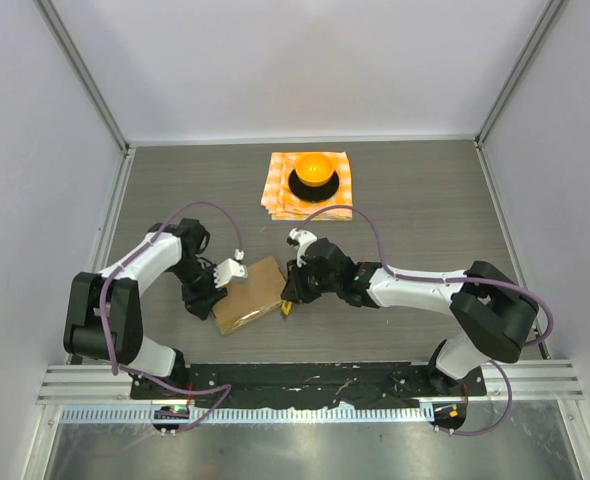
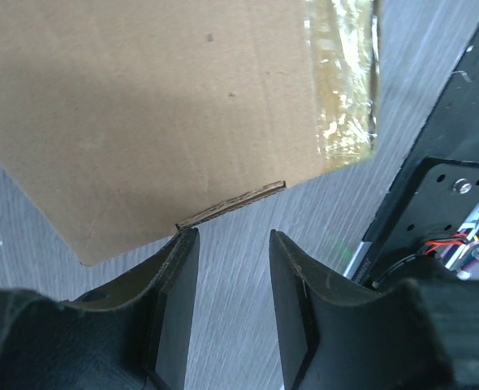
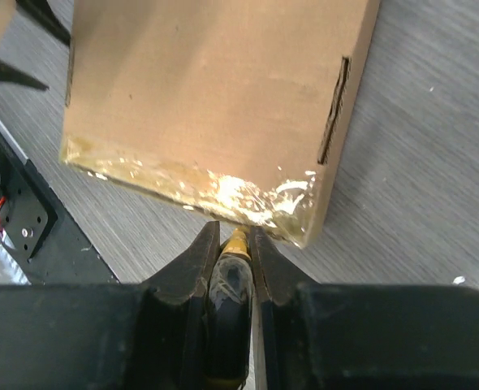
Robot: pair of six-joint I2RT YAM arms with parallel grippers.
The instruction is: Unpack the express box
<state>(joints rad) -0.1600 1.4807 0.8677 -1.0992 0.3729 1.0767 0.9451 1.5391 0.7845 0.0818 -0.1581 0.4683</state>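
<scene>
1. From above: the express box (image 1: 248, 297) lies closed on the table (image 1: 415, 200), close to the arms' bases. The left gripper (image 1: 233, 271) is at its left edge and the right gripper (image 1: 291, 297) at its right corner. Whatever the box holds is hidden. Well apart, at the far side, an orange round object (image 1: 314, 164) sits on a black dish-like base (image 1: 314, 186) atop a checkered cloth (image 1: 278, 197).
2. Left wrist: the left gripper (image 2: 233, 244) stands part open and empty, just short of the express box (image 2: 158, 106). Clear tape (image 2: 345, 89) runs down the adjoining side. Nothing seems to pin the box, so a push from the other arm would likely slide or spin it.
3. Right wrist: the right gripper (image 3: 236, 231) is clamped narrow on a yellow-tipped tool (image 3: 230, 284), whose tip meets the tape (image 3: 223, 191) at the edge of the express box (image 3: 215, 89). The tip could skid off the glossy film. It could also dig deep and mark the unseen contents, or the tool could twist in the grip.
</scene>
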